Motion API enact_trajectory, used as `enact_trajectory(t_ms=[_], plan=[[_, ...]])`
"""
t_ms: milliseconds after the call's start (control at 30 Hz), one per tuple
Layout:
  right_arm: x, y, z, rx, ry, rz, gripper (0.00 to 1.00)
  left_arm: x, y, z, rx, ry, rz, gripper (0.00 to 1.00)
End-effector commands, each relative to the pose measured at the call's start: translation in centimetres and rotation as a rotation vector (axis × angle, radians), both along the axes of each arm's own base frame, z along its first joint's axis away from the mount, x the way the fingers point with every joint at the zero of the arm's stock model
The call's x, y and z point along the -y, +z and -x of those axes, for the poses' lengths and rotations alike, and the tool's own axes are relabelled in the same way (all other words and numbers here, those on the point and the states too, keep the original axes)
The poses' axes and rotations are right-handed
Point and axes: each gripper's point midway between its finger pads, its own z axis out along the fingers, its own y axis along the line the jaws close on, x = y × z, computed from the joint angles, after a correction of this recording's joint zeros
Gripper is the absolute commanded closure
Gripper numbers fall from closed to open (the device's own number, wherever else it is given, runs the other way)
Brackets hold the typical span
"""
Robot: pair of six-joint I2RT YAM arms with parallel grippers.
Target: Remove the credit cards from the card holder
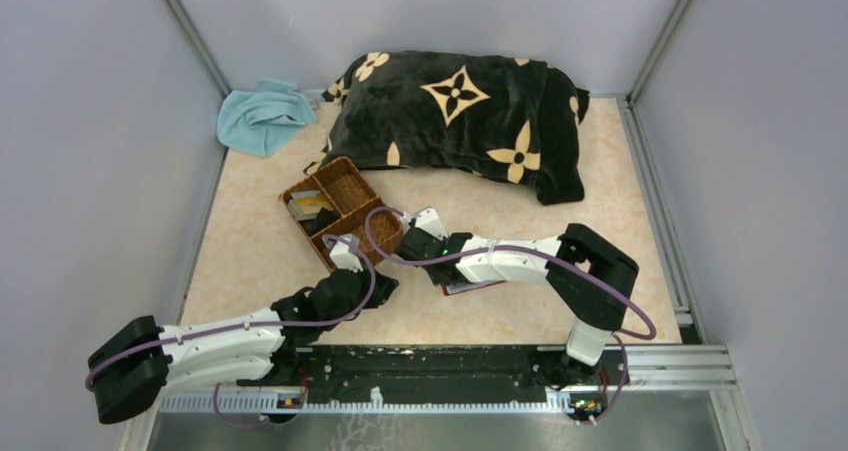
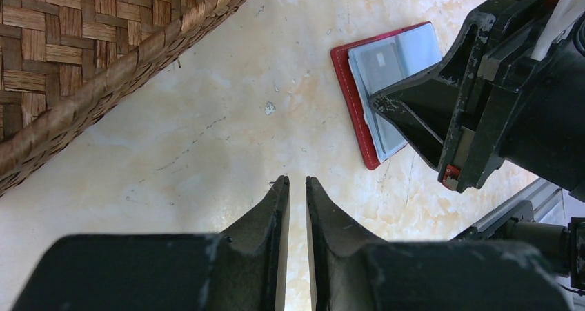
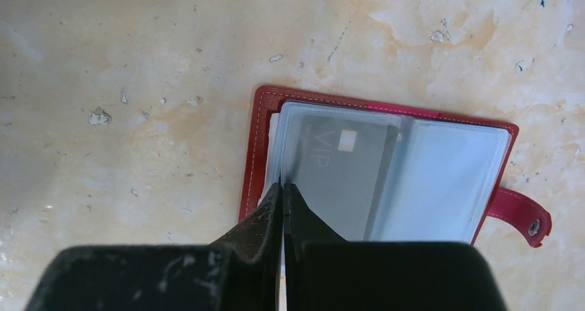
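Note:
The red card holder [image 3: 262, 145] lies open on the tabletop, its clear plastic sleeves [image 3: 448, 173] facing up. A grey card marked VIP [image 3: 338, 169] sits inside the left sleeve. My right gripper [image 3: 282, 183] is shut, its tips resting on the left edge of that sleeve; nothing shows between the jaws. In the top view it [image 1: 432, 261] hovers over the holder [image 1: 470, 287]. My left gripper [image 2: 297, 181] hangs over bare table a short way left of the holder [image 2: 355, 97], its jaws almost together with nothing between them.
A woven basket [image 1: 350, 186] with a few flat items in its left compartment stands just behind the grippers; its rim [image 2: 103, 83] is close to my left gripper. A black patterned pillow [image 1: 460, 121] and a blue cloth [image 1: 262, 116] lie at the back.

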Motion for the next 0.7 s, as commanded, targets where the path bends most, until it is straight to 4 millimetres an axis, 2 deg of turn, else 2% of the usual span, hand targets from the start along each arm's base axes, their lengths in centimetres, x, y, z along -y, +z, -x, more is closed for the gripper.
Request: enact_trajectory(t_ms=[0, 200, 433, 467, 500, 533, 567, 600, 667], plan=[[-0.2, 3.2, -0.7, 0.066, -0.023, -0.067, 1.0, 0.0, 0.1, 0.0, -0.004, 0.003, 0.022, 0.8], [0.0, 4.8, -0.9, 0.091, -0.031, -0.103, 1.0, 0.1, 0.2, 0.0, -0.002, 0.001, 0.026, 0.8], [0.3, 4.8, -1.1, 0.092, -0.027, -0.101, 1.0, 0.3, 0.1, 0.0, -0.004, -0.003, 0.027, 0.8], [0.1, 4.8, -1.1, 0.089, -0.025, -0.099, 0.91, 0.3, 0.0, 0.0, -0.005, -0.004, 0.024, 0.8], [-0.2, 4.6, -1.1, 0.083, -0.021, -0.098, 0.75, 0.3, 0.0, 0.0, -0.006, -0.005, 0.024, 0.8], [-0.5, 4.4, -1.1, 0.078, -0.015, -0.099, 0.63, 0.4, -0.1, 0.0, -0.008, -0.006, 0.025, 0.8], [-0.7, 4.2, -1.0, 0.074, -0.008, -0.096, 0.57, 0.4, -0.1, 0.0, -0.009, -0.006, 0.026, 0.8], [-1.0, 3.9, -1.0, 0.069, -0.003, -0.096, 0.54, 0.4, -0.1, 0.1, -0.01, -0.008, 0.027, 0.8], [-1.2, 3.3, -1.0, 0.059, -0.001, -0.093, 0.54, 0.4, -0.1, 0.1, -0.011, -0.009, 0.027, 0.8]])
